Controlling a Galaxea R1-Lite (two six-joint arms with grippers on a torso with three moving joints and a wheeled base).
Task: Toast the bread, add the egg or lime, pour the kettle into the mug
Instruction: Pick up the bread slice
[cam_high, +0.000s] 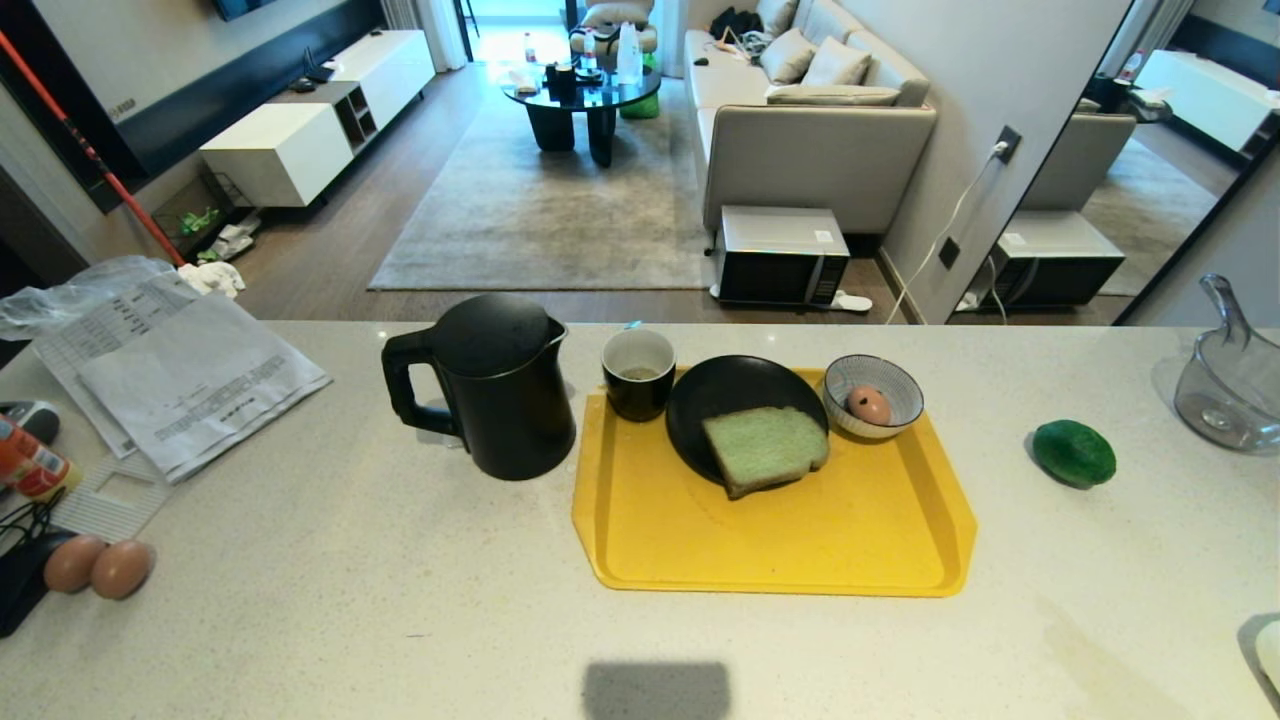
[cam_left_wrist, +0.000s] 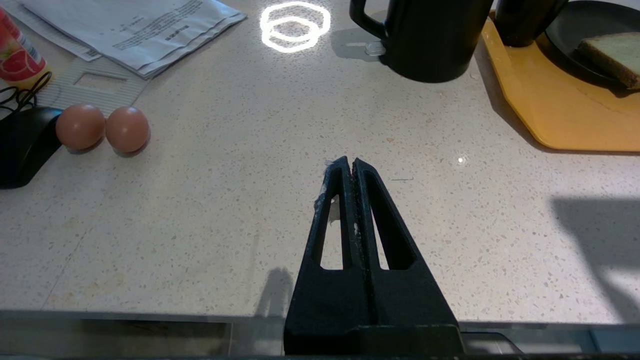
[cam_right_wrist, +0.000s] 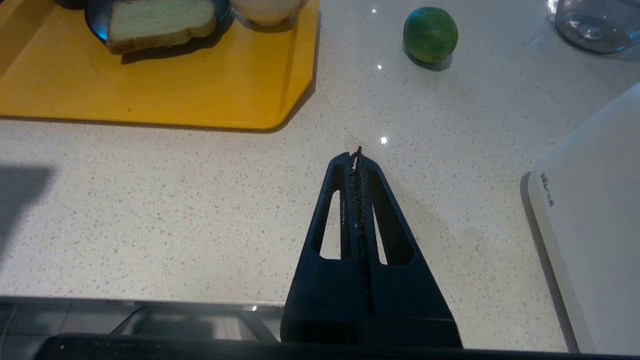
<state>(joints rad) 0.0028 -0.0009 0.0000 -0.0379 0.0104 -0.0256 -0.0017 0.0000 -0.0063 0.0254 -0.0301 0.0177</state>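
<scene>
Fingers of left gripper (cam_left_wrist: 353, 162) and right gripper (cam_right_wrist: 356, 156) pressed together, holding nothing, both parked high at near table edge. Bread (cam_high: 765, 448) on black plate (cam_high: 700, 405) on yellow tray (cam_high: 770, 540), table centre. Kettle (cam_high: 500, 385) just left of tray; mug (cam_high: 638, 373) at tray's far-left corner. Lime (cam_high: 1073, 452) toward right edge. No step begun, by look of it; toasting first: likely right arm reaches for bread, fingers must open.

Left black wedge-shaped end effector (cam_left_wrist: 353, 162): fingers pressed together, empty, high over bench edge. Right black end effector (cam_right_wrist: 356, 154): same, pointing 12 o'clock.
</scene>
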